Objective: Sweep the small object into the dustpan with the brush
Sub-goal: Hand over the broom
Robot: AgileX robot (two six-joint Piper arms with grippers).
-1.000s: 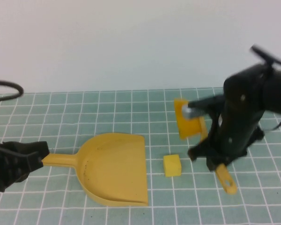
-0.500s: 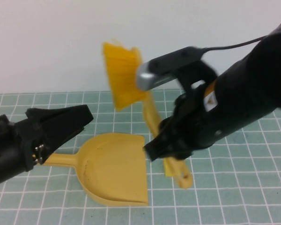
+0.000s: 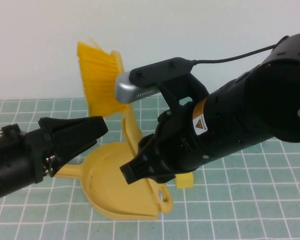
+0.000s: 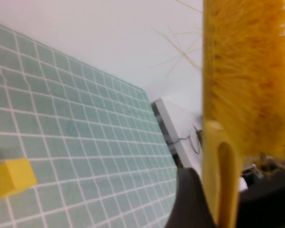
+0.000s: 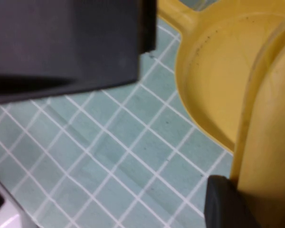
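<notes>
Right pincer [image 3: 140,172] is clamped on the brush [image 3: 102,80] handle, raised above the dustpan [image 3: 107,182], bristles up. Left pincer [image 3: 77,132] hangs apart over the dustpan handle. The small object [image 3: 185,181] lies on the desk [image 3: 250,200], just beside the scoop's open edge.

A: High view raised, angled down at the tiled surface [image 3: 240,210].
B: Both wrist views tight; brush [image 4: 242,85] fills left, dustpan [image 5: 218,71] shared with high.
</notes>
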